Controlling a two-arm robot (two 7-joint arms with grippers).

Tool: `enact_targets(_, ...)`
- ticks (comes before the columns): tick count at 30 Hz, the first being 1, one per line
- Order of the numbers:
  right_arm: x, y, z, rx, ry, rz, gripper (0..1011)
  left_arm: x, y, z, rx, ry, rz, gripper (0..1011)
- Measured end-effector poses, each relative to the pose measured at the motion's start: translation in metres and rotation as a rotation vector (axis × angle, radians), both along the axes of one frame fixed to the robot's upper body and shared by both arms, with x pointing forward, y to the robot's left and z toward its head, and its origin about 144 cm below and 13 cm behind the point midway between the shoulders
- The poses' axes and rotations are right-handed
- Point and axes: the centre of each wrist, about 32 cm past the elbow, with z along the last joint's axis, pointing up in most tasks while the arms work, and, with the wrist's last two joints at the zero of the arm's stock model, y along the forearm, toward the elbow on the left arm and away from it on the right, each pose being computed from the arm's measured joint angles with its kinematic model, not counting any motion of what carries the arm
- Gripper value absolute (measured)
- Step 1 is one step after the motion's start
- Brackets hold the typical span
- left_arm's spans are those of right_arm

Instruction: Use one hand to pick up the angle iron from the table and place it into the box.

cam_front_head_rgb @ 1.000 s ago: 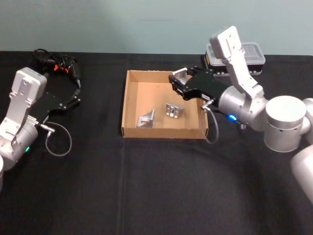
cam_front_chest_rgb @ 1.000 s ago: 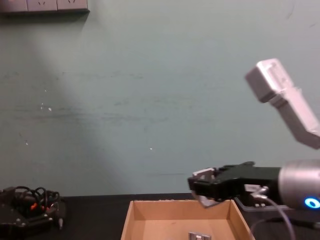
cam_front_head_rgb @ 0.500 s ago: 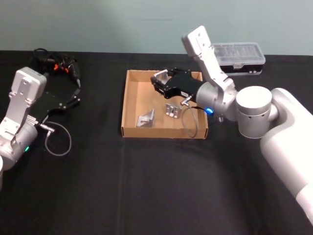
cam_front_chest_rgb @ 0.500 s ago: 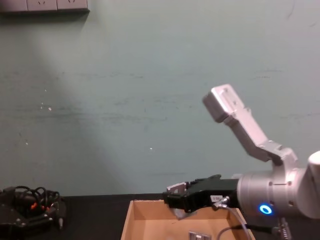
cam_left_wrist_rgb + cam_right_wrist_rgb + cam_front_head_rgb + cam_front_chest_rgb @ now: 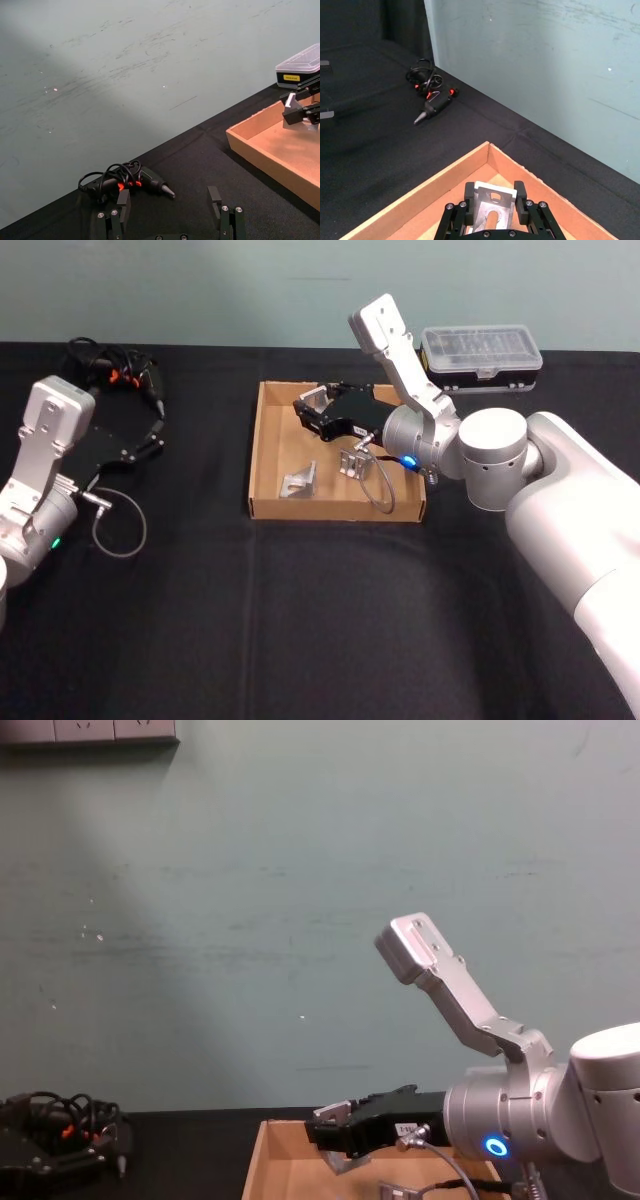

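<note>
My right gripper [image 5: 308,413] is shut on a silver angle iron [image 5: 317,400] and holds it above the far left part of the tan cardboard box [image 5: 330,510]. In the right wrist view the angle iron [image 5: 492,206] sits clamped between the black fingers [image 5: 470,191] over the box corner [image 5: 487,150]. From the chest view the right gripper [image 5: 325,1132] hovers just over the box rim [image 5: 262,1148]. Two more angle irons [image 5: 300,482] [image 5: 353,464] lie on the box floor. My left gripper [image 5: 169,200] stays open, held still above the black table [image 5: 300,620] at the far left.
A black plastic case with a clear lid [image 5: 482,355] stands behind the box on the right. A black tool with tangled cable [image 5: 115,375] lies at the back left, beyond the left gripper. A grey cable loop [image 5: 120,525] hangs by the left arm.
My right gripper has carried the angle iron leftward from the box's far right corner toward its far left part and slightly lower. The left arm has not moved.
</note>
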Motion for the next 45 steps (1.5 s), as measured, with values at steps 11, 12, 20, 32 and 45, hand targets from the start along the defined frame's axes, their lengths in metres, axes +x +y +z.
enact_targets(11, 0.001, 0.002, -0.003, -0.002, 0.015, 0.008, 657, 0.000, 0.000, 0.000, 0.000, 0.000, 0.000, 1000)
enact_targets(12, 0.001, 0.002, -0.003, -0.002, 0.015, 0.008, 657, 0.000, 0.000, 0.000, 0.000, 0.000, 0.000, 1000)
enact_targets(20, -0.001, 0.000, 0.001, 0.004, -0.002, 0.008, 903, 0.000, 0.000, 0.000, 0.000, 0.000, 0.000, 1000)
enact_targets(32, -0.035, -0.029, 0.024, 0.087, -0.102, -0.059, 1003, 0.000, 0.000, 0.000, 0.000, 0.000, 0.000, 1000)
enact_targets(45, -0.084, -0.100, 0.023, 0.126, -0.172, -0.319, 1003, 0.000, 0.000, 0.000, 0.000, 0.000, 0.000, 1000)
